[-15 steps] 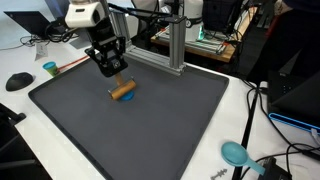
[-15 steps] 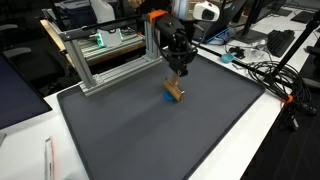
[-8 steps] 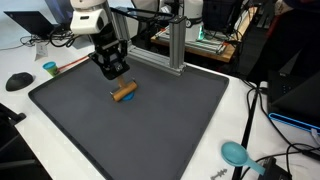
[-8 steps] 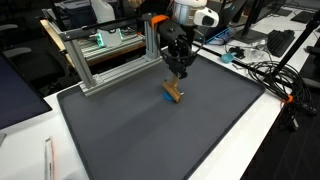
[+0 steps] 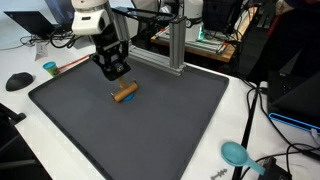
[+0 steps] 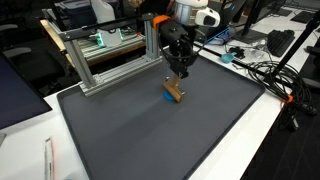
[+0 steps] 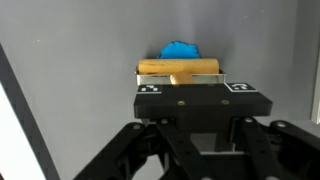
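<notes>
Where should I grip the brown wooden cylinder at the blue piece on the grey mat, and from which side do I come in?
Keep hold of the wooden cylinder by its handle, coming straight down from above. It is part of a roller whose handle is already in the gripper, so there is no need to grip it anew. A small blue object touches one side, so keep the fingers clear of it.

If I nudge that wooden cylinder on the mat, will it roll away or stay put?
The wooden cylinder is held by its handle in the gripper, so it would probably stay put. The blue piece beside it might block one direction. It looks like soft dough.
</notes>
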You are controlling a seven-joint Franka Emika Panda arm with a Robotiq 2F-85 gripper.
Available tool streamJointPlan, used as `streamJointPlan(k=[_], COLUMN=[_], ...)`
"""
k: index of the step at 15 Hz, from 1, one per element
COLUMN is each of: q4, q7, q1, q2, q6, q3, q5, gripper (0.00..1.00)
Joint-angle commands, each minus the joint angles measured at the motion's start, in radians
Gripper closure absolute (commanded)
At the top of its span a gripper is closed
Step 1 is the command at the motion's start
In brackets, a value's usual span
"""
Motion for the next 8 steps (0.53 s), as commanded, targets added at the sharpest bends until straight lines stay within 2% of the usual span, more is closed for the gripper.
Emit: streamJointPlan(k=[1, 8], q4=[-0.007, -0.007], q7=[-0.020, -0.033], q1=[0.004, 0.005], q2=[0.056, 0.055], q6=[0.030, 0.034], q3=[0.014, 0.024], q5=[0.011, 0.017], gripper=[0.78, 0.78])
